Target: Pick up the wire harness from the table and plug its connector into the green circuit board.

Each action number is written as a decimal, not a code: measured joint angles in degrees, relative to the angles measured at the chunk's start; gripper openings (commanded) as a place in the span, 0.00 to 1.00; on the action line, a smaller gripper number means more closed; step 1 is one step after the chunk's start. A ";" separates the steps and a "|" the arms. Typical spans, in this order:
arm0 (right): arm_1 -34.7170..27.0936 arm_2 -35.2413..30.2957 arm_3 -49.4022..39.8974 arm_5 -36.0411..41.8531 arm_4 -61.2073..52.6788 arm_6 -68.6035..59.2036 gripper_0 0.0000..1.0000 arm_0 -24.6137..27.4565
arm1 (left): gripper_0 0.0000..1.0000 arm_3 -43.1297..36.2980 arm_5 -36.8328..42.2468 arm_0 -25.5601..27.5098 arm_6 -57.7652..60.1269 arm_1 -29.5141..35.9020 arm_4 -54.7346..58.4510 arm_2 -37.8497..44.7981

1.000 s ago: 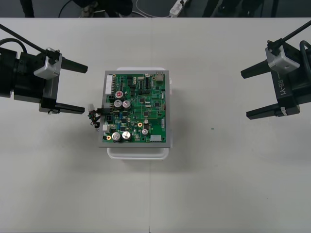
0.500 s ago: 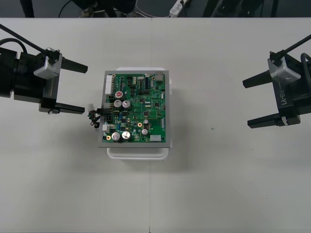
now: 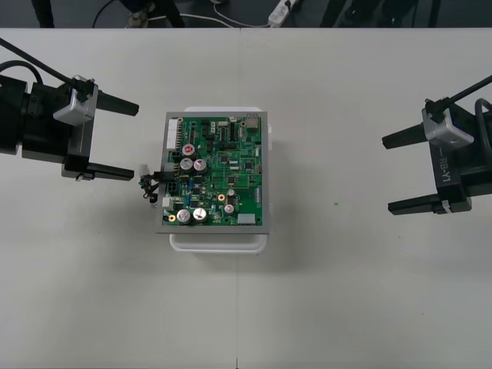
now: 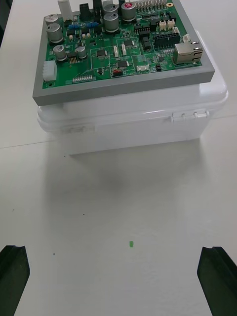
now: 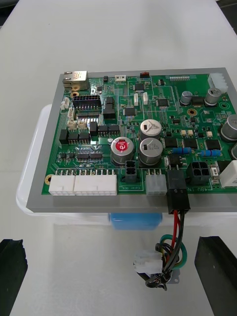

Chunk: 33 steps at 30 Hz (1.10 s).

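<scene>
Pale table (image 3: 346, 292), white base (image 3: 219, 244) bearing green board (image 3: 219, 173), harness (image 5: 170, 247) plugged in

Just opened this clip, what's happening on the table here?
The small harness of red, black and green wires hangs at the left edge of the green circuit board, its black plug apparently seated in that edge. The board sits on a white plastic base. Neither arm holds anything: the left gripper stands open beside the harness, the right gripper open, well off to the board's right.
</scene>
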 measured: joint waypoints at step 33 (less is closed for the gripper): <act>0.97 -0.27 -2.20 0.00 2.11 0.04 1.00 2.24 | 1.00 0.04 0.00 0.00 0.00 0.00 0.03 0.00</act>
